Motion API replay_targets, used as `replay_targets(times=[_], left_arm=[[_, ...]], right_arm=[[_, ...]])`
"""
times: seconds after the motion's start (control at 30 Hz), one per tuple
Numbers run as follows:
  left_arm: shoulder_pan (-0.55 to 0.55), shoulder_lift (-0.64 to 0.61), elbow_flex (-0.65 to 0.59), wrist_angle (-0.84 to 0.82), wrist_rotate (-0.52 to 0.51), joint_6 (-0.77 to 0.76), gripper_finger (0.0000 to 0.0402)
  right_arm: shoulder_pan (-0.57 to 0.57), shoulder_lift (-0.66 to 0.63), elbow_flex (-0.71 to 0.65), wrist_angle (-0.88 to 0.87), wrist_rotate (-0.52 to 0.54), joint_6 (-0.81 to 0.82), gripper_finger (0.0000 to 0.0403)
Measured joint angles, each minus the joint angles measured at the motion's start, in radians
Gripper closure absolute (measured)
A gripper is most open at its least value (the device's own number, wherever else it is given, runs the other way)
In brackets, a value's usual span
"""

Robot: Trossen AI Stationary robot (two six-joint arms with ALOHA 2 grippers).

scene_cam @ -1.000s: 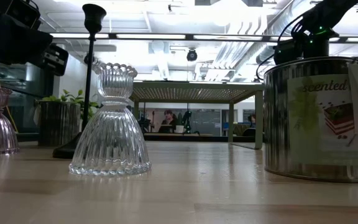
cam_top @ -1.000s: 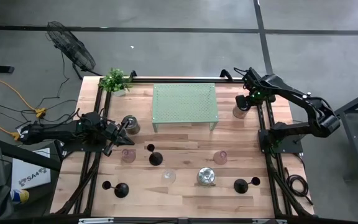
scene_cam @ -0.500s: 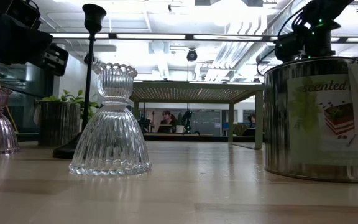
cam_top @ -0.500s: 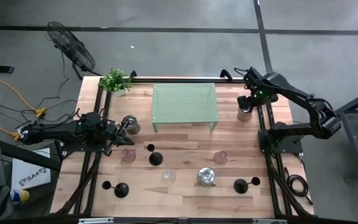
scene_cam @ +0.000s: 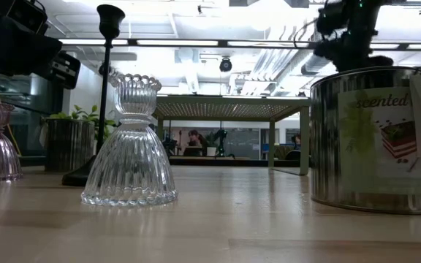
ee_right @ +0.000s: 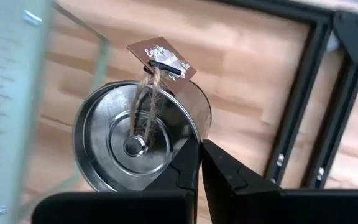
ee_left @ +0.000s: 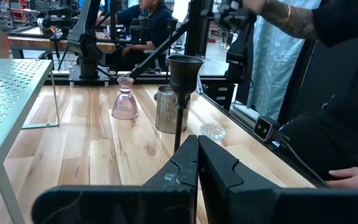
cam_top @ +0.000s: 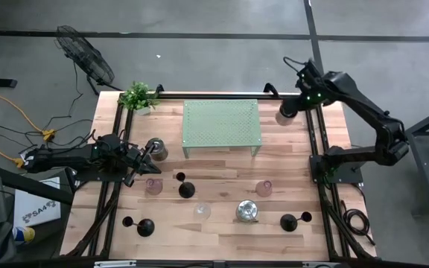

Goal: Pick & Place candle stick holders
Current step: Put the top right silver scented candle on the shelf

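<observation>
The wooden desk (cam_top: pixel 222 186) sits on grey concrete floor. Three black candle stick holders (cam_top: pixel 186 189) stand along its 6 o'clock half; their thin stems barely show from overhead. The right pincer (cam_top: pixel 293 109), fingers together, holds up a silver tin (ee_right: pixel 140 144) by its twine loop at 1 o'clock, partly hiding it. The left pincer (cam_top: pixel 149 152), likewise together, waits at 9 o'clock beside another tin (cam_top: pixel 156 149). A green perforated rack (cam_top: pixel 222 123) stands between them.
</observation>
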Motion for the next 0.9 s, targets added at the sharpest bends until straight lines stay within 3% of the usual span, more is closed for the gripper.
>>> replay_targets(times=[0.27,0.57,0.9], left_arm=[[0.0,0.0,0.0,0.0,0.0,0.0,0.0402],[0.0,0.0,0.0,0.0,0.0,0.0,0.0402],[0.0,0.0,0.0,0.0,0.0,0.0,0.0402]], right_arm=[[0.072,0.063,0.154,0.006,-0.035,0.022,0.0399],[0.186,0.233,0.321,0.082,-0.084,0.076,0.0399],[0.254,0.337,0.359,0.155,-0.1,0.165,0.0399]])
